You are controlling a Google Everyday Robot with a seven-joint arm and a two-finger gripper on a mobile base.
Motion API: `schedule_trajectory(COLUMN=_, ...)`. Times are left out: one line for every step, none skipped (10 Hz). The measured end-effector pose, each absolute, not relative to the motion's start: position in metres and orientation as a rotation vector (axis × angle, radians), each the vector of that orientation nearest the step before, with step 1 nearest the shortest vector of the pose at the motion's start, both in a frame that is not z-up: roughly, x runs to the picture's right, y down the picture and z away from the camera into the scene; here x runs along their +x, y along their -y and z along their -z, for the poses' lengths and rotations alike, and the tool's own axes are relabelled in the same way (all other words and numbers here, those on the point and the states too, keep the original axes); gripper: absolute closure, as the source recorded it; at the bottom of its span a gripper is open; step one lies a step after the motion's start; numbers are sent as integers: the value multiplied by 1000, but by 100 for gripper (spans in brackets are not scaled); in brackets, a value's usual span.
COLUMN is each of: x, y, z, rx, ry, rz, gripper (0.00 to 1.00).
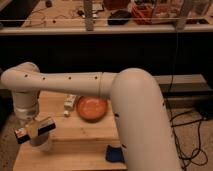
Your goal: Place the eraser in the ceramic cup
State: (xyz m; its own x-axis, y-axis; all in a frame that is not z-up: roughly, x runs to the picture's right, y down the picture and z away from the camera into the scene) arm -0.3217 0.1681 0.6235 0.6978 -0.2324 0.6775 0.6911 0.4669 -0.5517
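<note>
The ceramic cup is small, round and pale. It stands on the front left corner of the wooden table. My gripper hangs from the white arm directly over the cup, well above its rim, and hides part of it. A small pale yellowish patch shows at the gripper, but I cannot tell whether it is the eraser. I cannot make out the eraser with certainty anywhere else.
A wide shallow orange bowl sits mid-table. A small white block-like object lies just left of the bowl. A dark blue object lies at the front edge. The arm's thick white link fills the right side. Cables trail on the floor.
</note>
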Motion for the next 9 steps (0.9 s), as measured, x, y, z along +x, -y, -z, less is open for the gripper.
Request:
schedule_trajectory(x=-322, y=-169, z=-624, rx=-921, ry=562, rz=607, gripper=100)
schedule_trajectory(x=-323, y=-169, z=-624, rx=-919, ry=559, rz=610, gripper=98)
schedule_trajectory(x=-322, y=-169, z=-625, rx=-919, ry=555, rz=612, gripper=95)
schedule_trajectory(x=-322, y=-170, z=-625, rx=-919, ry=552, rz=615, gripper=94)
schedule_trajectory(x=-323, y=-170, z=-625, rx=-919, ry=550, rz=615, gripper=94)
schedule_trajectory(x=-323, y=-170, z=-625, rx=-918, ry=547, rz=616, gripper=90)
schedule_trajectory(x=-323, y=-170, z=-626, rx=-918, ry=543, rz=617, gripper=89)
schedule_trajectory(x=-323, y=-170, z=-626, rx=-917, ry=540, rz=619, gripper=89)
schedule_trajectory(x=-323, y=-171, z=-626, rx=-917, ry=536, rz=621, gripper=88)
